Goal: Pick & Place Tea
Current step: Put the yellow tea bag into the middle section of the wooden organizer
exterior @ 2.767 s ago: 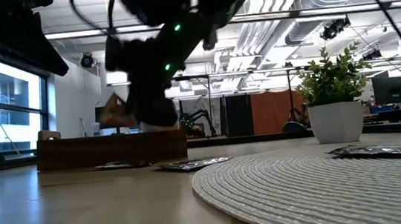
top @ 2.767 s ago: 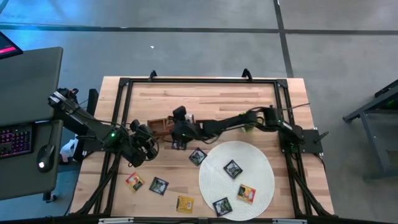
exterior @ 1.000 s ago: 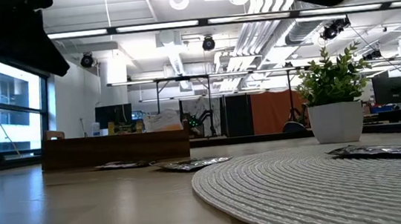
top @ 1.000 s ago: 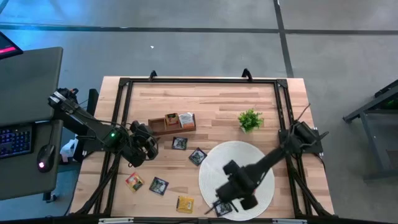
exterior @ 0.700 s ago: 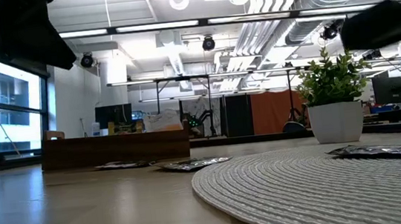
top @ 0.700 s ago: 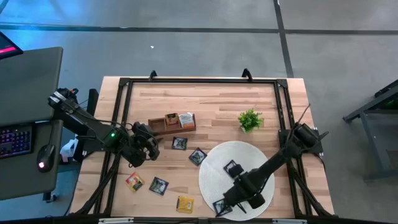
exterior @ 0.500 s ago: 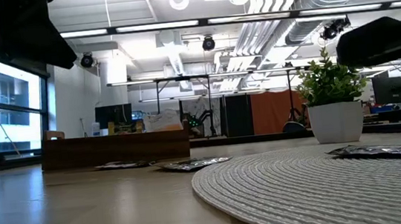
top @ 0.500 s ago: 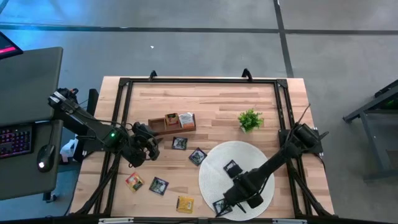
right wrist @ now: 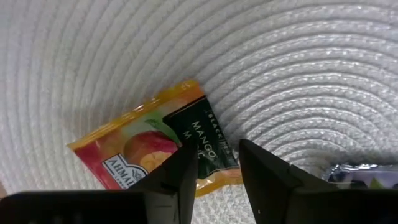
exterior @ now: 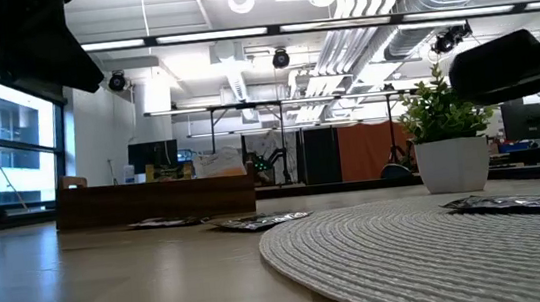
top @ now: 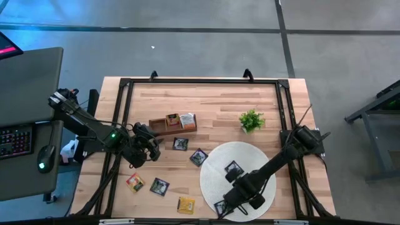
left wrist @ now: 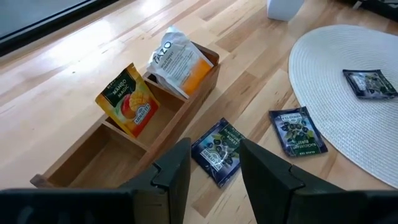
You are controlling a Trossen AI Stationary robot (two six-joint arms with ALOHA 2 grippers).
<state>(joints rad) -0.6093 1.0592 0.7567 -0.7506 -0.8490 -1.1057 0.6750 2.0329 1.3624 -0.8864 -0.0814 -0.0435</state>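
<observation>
Your right gripper (right wrist: 214, 165) is now low over the near part of the round white woven mat (top: 262, 164). A second ago it was higher and a bit further left; since then it has only crept down. Its fingers (right wrist: 267, 180) stand apart with a narrow gap, straddling the edge of the yellow-orange mango tea packet (right wrist: 155, 149), nothing clamped yet. The gap has tightened slightly, so I read this as the start of a pinch on that packet.

Nearly three seconds back that same arm was reaching across to the brown wooden divided tray (top: 159, 126), so it has finished one trip and this is the next pick.

On the mat, a dark packet (top: 234, 169) lies just beyond the gripper, another dark one (top: 220, 207) peeks out at its near-left side.

Left gripper (left wrist: 214, 171) hasn't moved: parked left of the tray, fingers part-open and empty, just left of a dark blue packet (left wrist: 219, 151). The tray holds a mango packet (left wrist: 127, 99) and a white-and-orange packet (left wrist: 177, 59).

Still loose on the table: three packets at near left, two between tray and mat. Plenty left to do.
</observation>
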